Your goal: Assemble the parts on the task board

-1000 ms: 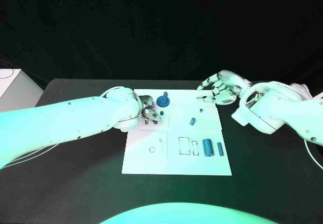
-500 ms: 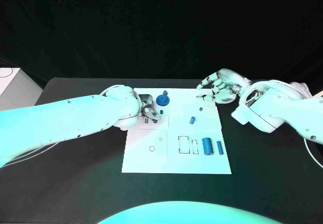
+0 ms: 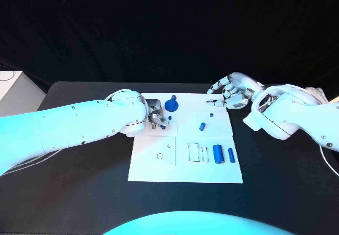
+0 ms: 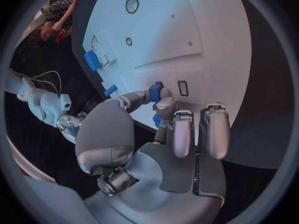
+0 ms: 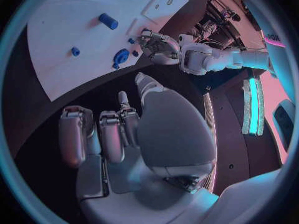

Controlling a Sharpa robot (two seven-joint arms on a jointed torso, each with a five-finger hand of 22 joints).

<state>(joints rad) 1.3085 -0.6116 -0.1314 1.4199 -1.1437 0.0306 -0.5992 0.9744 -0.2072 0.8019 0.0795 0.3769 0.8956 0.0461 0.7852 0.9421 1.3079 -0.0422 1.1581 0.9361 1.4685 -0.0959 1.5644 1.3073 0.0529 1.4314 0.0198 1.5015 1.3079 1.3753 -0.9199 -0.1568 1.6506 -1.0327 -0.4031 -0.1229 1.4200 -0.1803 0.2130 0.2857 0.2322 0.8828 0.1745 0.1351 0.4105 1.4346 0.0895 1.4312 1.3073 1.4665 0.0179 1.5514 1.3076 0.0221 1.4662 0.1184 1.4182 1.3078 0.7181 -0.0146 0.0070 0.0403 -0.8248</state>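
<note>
My left silver hand [image 3: 157,119] pinches a small blue part [image 4: 156,91] over the white task board's [image 3: 152,172] far-left corner; right silver hand [image 3: 227,95] hovers closed, grasping nothing.

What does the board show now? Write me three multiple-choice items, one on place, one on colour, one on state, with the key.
1. Where do the two cylinders lie?
A. on the task board, in its near right part
B. on the black table
C. in a hand
2. Their colour?
A. grey
B. blue
C. red
3. The left hand:
A. lies flat
B. pinches a small part
C. grips a cylinder
Key: A, they lie side by side beside the rectangular slots; B, both show blue; B, the left wrist view shows the part between thumb and finger.
</note>
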